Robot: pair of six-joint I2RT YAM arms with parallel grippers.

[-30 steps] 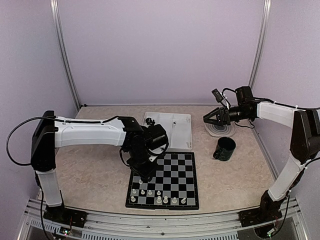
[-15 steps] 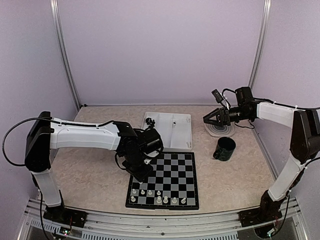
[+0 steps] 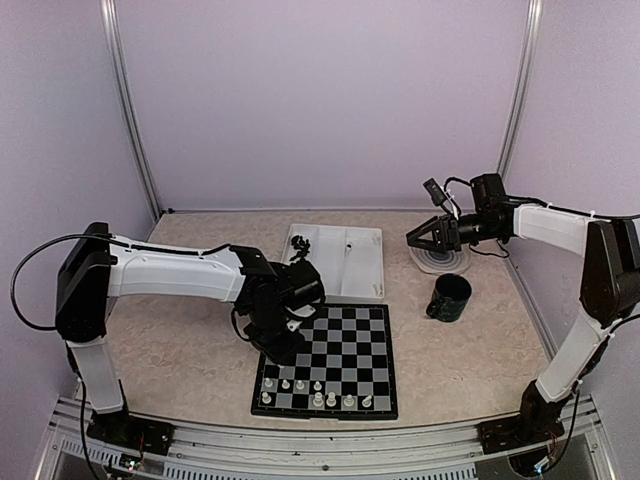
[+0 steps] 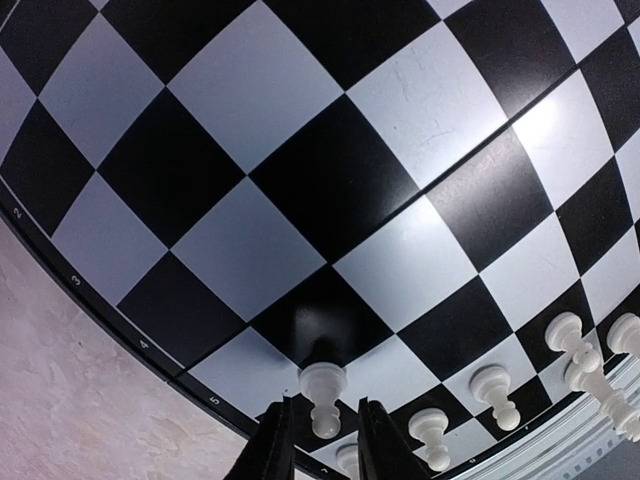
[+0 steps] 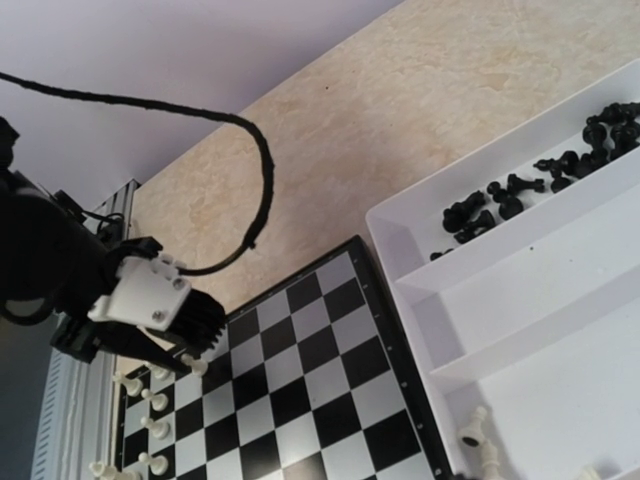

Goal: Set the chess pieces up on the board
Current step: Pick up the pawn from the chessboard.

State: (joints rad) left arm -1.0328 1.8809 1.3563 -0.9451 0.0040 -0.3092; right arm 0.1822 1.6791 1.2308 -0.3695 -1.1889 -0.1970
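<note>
The board (image 3: 350,345) lies between the arms, with several white chess pieces (image 3: 316,393) along its two near rows. My left gripper (image 3: 283,352) hangs over the board's left side. In the left wrist view its jaws (image 4: 322,445) straddle a white pawn (image 4: 323,395) standing on a black square (image 4: 320,320), with a small gap on each side. More white pawns (image 4: 495,390) stand to the right. My right gripper (image 3: 415,237) hovers open and empty past the tray's right end. Its camera shows the board (image 5: 300,370) and black pieces (image 5: 520,190).
A white tray (image 3: 367,268) with dividers sits behind the board, black pieces (image 3: 300,243) in its left corner and a few white ones (image 5: 480,435) at the other end. A dark mug (image 3: 450,297) and a round white disc (image 3: 437,262) stand to the right.
My left arm has shifted slightly left over the board's left edge, and its jaws have narrowed around the pawn. The right arm has not moved.
</note>
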